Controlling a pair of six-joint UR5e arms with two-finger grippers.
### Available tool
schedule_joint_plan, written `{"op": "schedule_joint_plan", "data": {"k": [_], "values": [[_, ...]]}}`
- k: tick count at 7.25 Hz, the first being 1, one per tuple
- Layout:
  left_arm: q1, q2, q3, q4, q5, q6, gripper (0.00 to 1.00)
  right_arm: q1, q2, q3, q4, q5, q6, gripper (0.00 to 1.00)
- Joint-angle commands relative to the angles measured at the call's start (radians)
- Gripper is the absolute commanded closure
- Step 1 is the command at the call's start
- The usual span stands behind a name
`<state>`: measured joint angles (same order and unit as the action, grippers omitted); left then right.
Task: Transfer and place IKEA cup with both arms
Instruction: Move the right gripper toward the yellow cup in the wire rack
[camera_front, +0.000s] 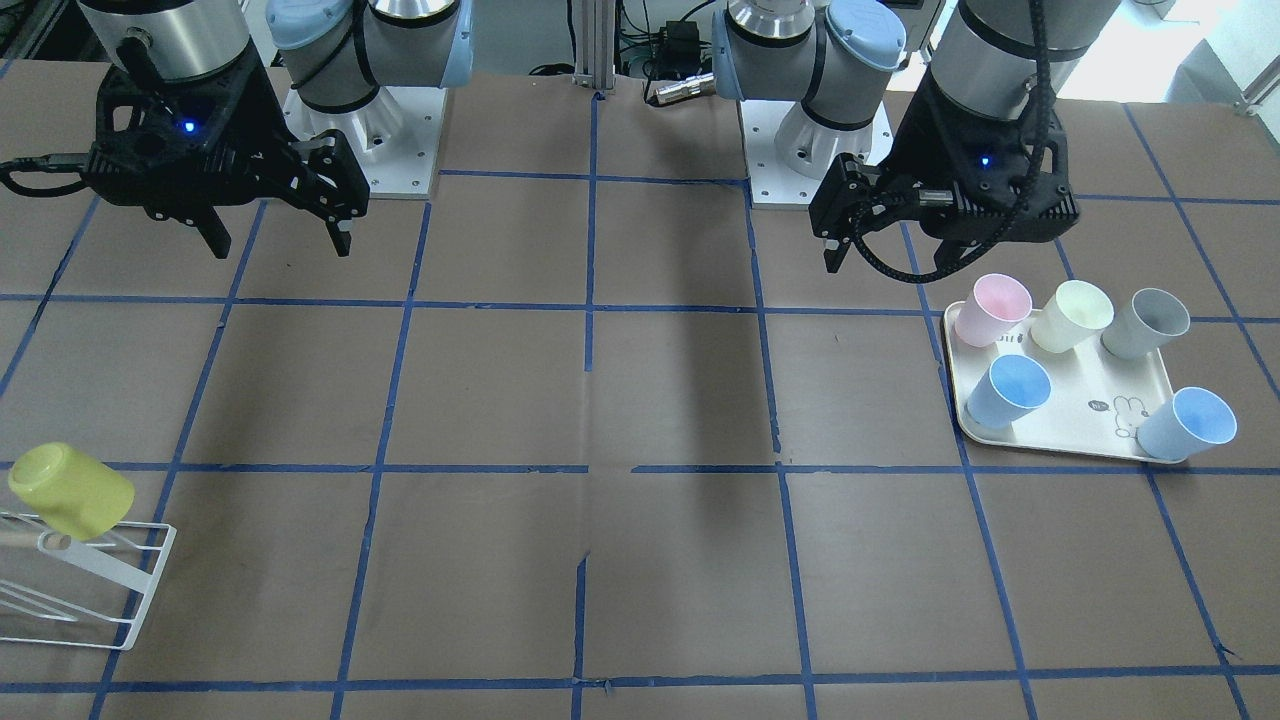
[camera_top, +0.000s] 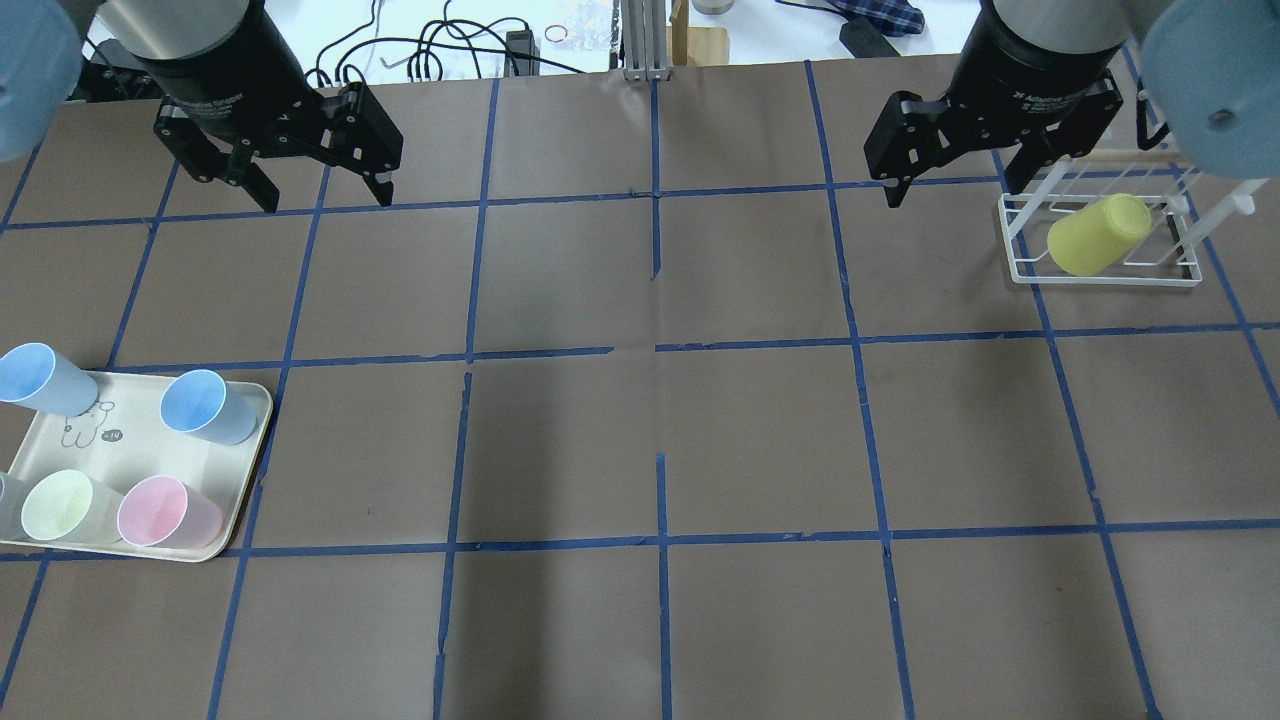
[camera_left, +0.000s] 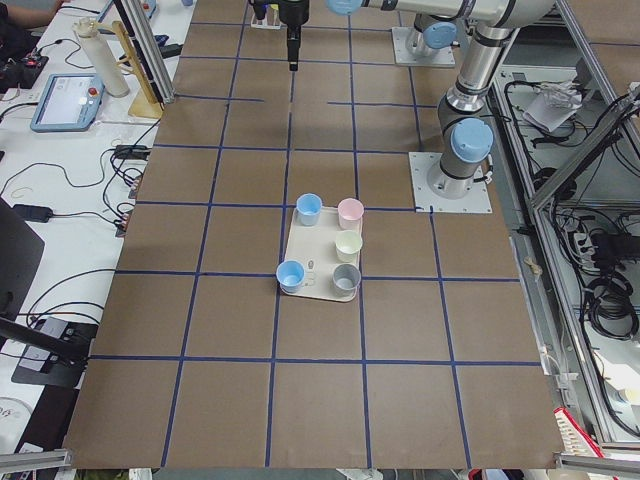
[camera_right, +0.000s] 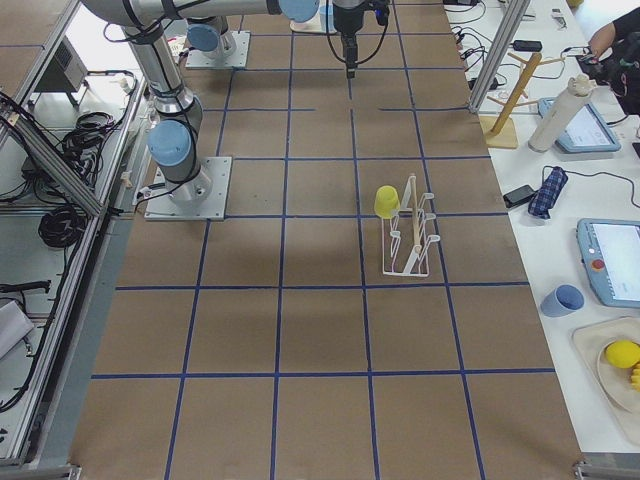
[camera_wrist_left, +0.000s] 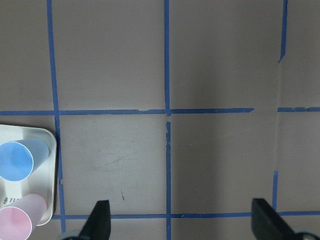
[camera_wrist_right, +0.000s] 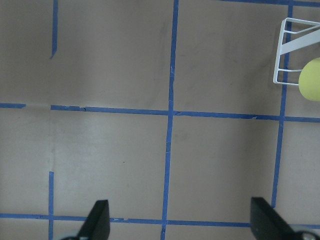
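The lime-yellow IKEA cup lies tilted on a white wire rack at the robot's right. It also shows in the front view, the right side view and at the edge of the right wrist view. My right gripper hangs open and empty above the table, just left of the rack in the overhead view; it also shows in the front view and its own wrist view. My left gripper hangs open and empty at the far left.
A cream tray near the robot's left holds a pink cup, a pale cream-yellow cup, a grey cup and two blue cups. The brown table has a blue tape grid. Side benches hold tablets and cables.
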<state>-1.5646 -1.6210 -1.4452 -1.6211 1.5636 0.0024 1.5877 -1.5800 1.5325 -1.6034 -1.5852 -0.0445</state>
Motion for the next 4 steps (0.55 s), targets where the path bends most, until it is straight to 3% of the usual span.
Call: {"op": "schedule_joint_plan", "data": {"k": [1,4], "values": [[0.000,-0.002,0.000,0.003,0.000,-0.004,0.00,0.000,0.000,0.000,0.000,-0.001,0.000,0.00],[0.003,0.000,0.000,0.003,-0.002,0.002,0.00,-0.009,0.003,-0.003,-0.004,0.004,0.000,0.00]]}}
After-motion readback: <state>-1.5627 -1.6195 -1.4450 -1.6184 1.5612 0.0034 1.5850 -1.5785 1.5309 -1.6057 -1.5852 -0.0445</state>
